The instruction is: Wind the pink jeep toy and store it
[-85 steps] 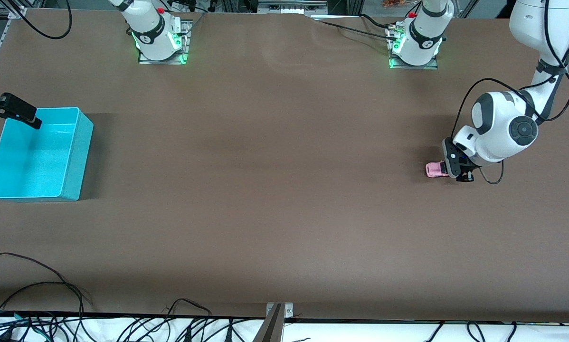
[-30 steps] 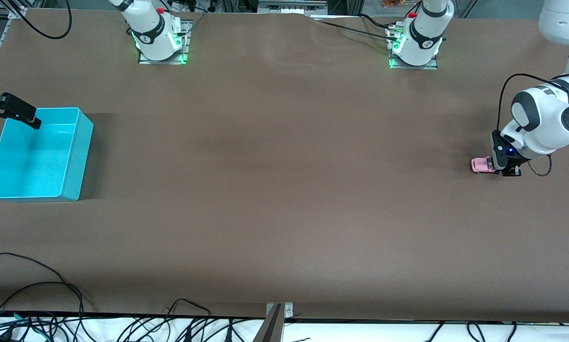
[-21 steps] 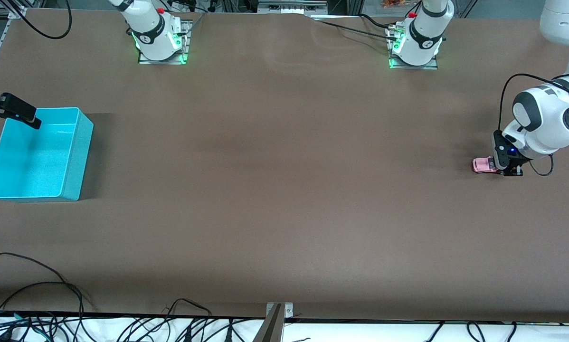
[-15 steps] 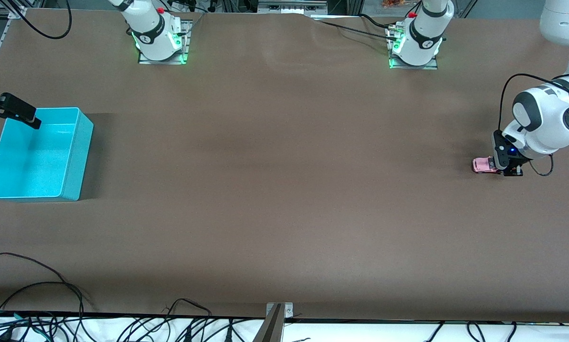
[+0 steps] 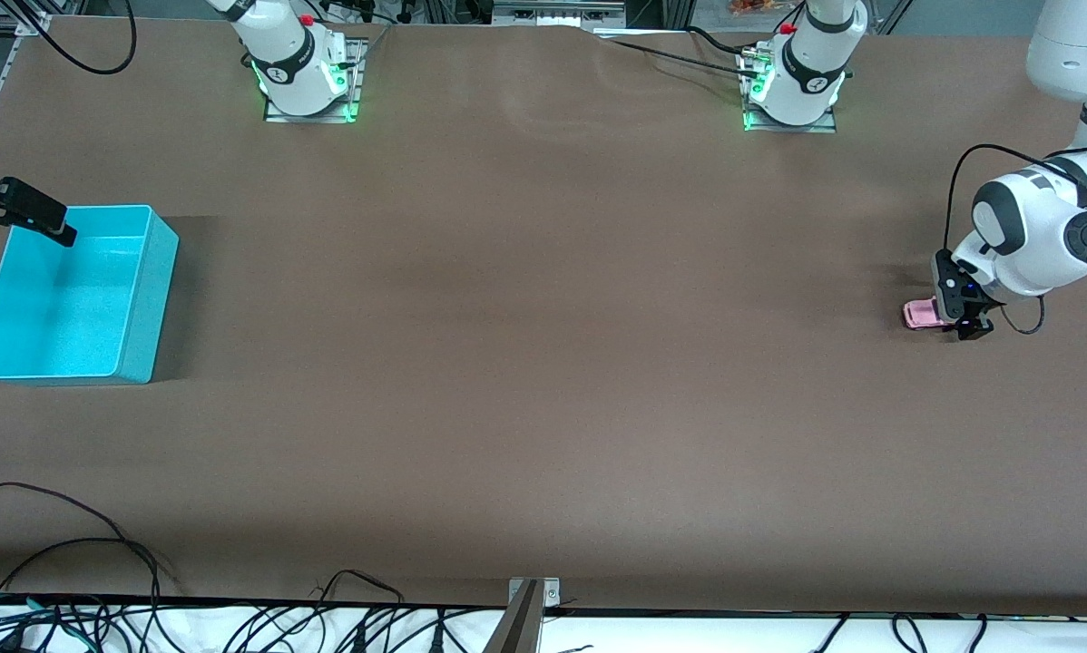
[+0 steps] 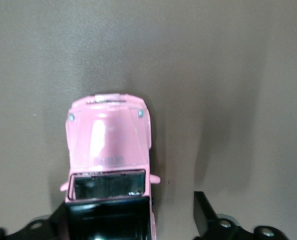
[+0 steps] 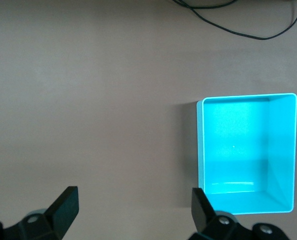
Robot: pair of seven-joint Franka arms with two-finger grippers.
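Now the brown table [image 5: 543,363] is holding a turquoise bin [image 5: 140,299] at the right arm's end. The right gripper [image 7: 133,210] is waiting above, jaws wide apart. The left gripper [image 5: 959,313] is sitting low, fingers spread around the pink jeep toy [image 6: 108,150], at the left arm's end.

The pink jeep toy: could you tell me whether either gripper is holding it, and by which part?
Nothing is held. The left gripper stands open around the pink jeep toy's rear; the right gripper waits open.
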